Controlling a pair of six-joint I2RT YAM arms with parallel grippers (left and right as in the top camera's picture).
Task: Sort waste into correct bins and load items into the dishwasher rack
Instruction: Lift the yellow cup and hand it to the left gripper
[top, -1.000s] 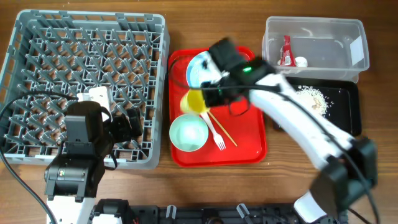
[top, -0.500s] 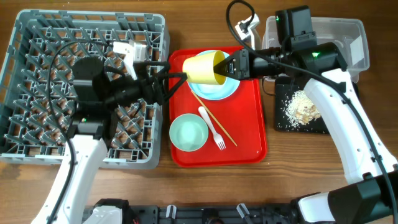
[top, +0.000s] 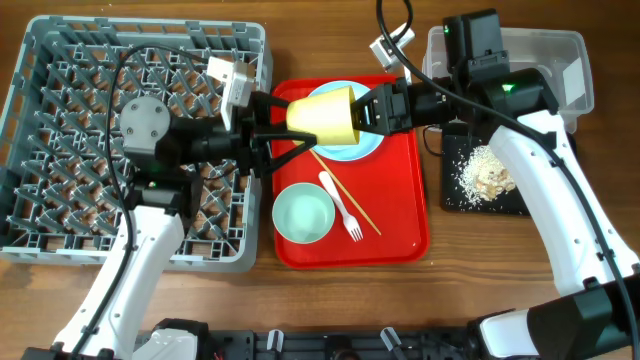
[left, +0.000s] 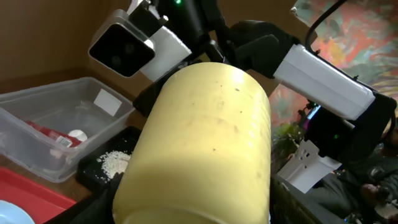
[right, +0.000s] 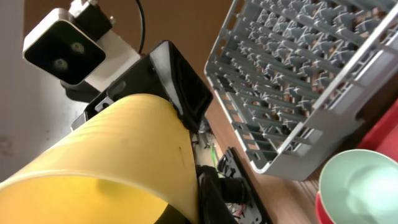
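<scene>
Since half a second ago the left gripper (top: 293, 126) has pushed right, off the rack's right edge, so that its fingers now reach alongside the yellow cup (top: 322, 117). The cup itself has shifted slightly left and nearer.

The dishwasher rack (top: 60, 60) fills the left of the table, and the left arm lies across it. To its right sits the red tray (top: 405, 225). At the far right is the clear tub (top: 545, 60); the left wrist view shows the red wrapper (left: 45, 132) and the small white bit (left: 76, 134) inside it. The black tray (top: 452, 195) lies just near of the tub and holds the pile of food scraps (top: 487, 176).

The pale-blue plate (top: 368, 142) rests at the far end of the red tray, partly under the cup. The light green bowl (top: 303, 213) stands at the tray's near left.

The cup hangs on its side above the tray's far left corner, rim towards the right. The right gripper (top: 357, 112) is clamped on the rim, one black finger (right: 186, 93) lying along the outer wall. The left gripper's jaws are spread wide, one on each side of the cup's closed end; whether they touch it cannot be told.

The white fork (top: 336, 200) and the chopstick (top: 368, 221) lie side by side, right of the bowl.
</scene>
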